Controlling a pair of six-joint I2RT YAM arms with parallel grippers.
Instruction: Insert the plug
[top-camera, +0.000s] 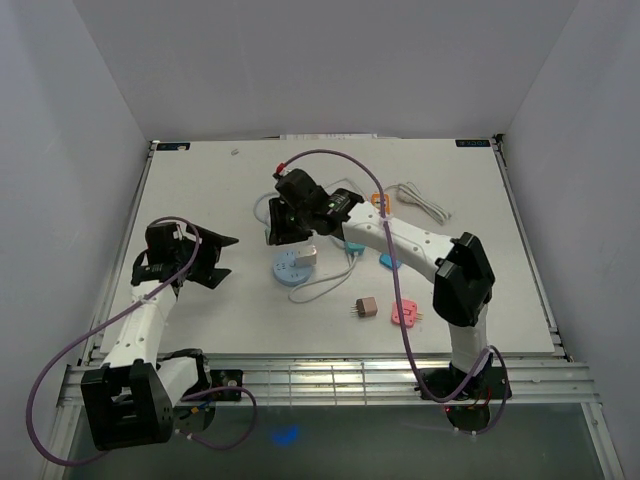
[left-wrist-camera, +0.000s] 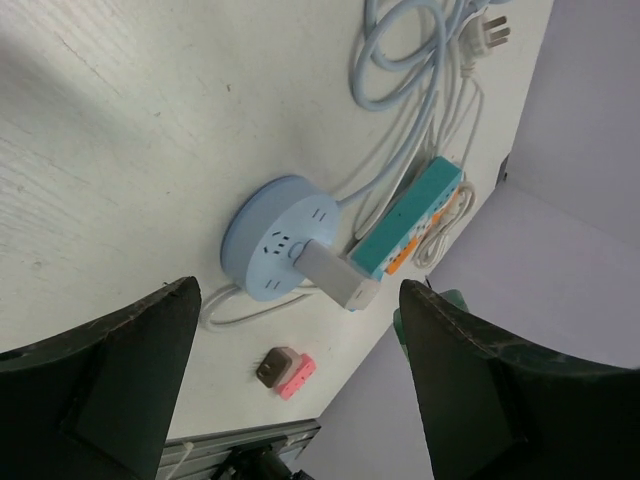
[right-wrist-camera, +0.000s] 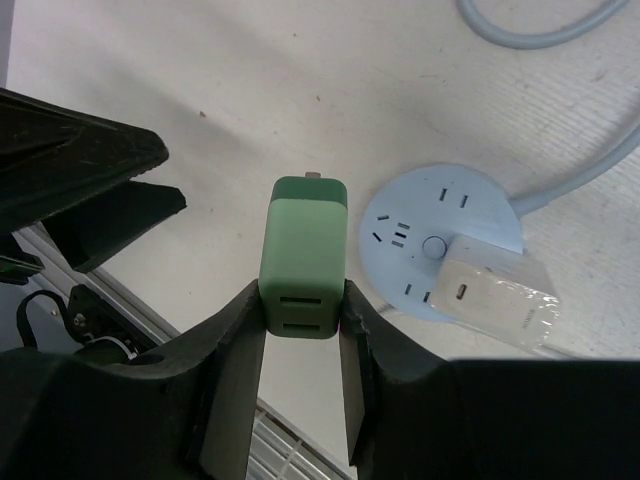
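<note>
Shut around a green plug at the right pincer, one finger pressed to each side of the body. Held above the counter, with a metal prong tip just showing at the far end and two dark slots on the near face. No lettering to read on the green casing.

Just beside that, to the right in the right wrist view: a round pale-blue socket hub flat on the counter, with several sets of slots and a small round button on top. Already plugged into its near-right part, a white adapter with one dark port. Faint grey printing on its face, too weak to make out. From the hub, a pale-blue cable off to the right.

At the left pincer: spread wide with nothing between the fingers, hovering over bare counter to the left of the hub and apart from it.

Farther out, past the hub in the left wrist view, a teal power strip with an orange piece against it, and a white cable lying nearby. Toward the near edge, a brown plug and a pink plug, close together but not touching in the top view. Small blue labels at the counter's far corners, too small to read.
</note>
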